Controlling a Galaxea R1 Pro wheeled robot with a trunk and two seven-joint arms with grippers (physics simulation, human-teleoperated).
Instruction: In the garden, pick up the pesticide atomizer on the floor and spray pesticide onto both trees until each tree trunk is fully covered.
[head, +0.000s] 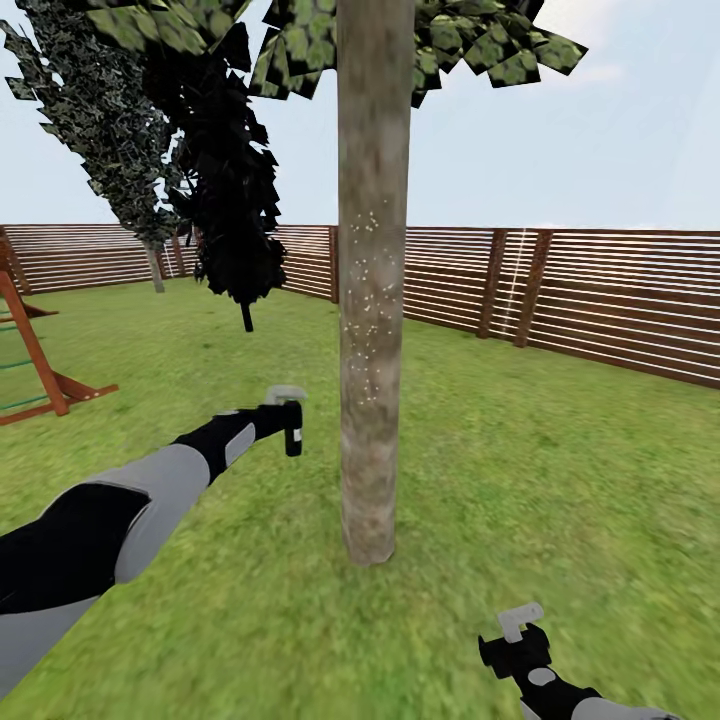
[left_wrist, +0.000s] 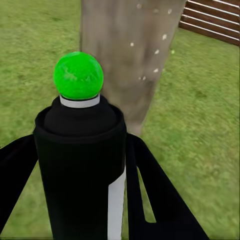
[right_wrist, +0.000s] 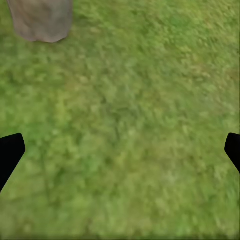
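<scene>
Holding the atomizer (left_wrist: 80, 150) clamped in your left gripper (head: 288, 425) near the trunk (head: 372, 300), right gripper (head: 515, 645) wide and empty, sweep across the bare bark above and below the white specks (head: 368, 290).

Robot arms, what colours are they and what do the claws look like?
The left arm has smooth rounded sections in black and pale grey. The left gripper is black with a pale grey tip. The right gripper looks the same: black body, pale grey tip, a grey oval patch behind it.
</scene>
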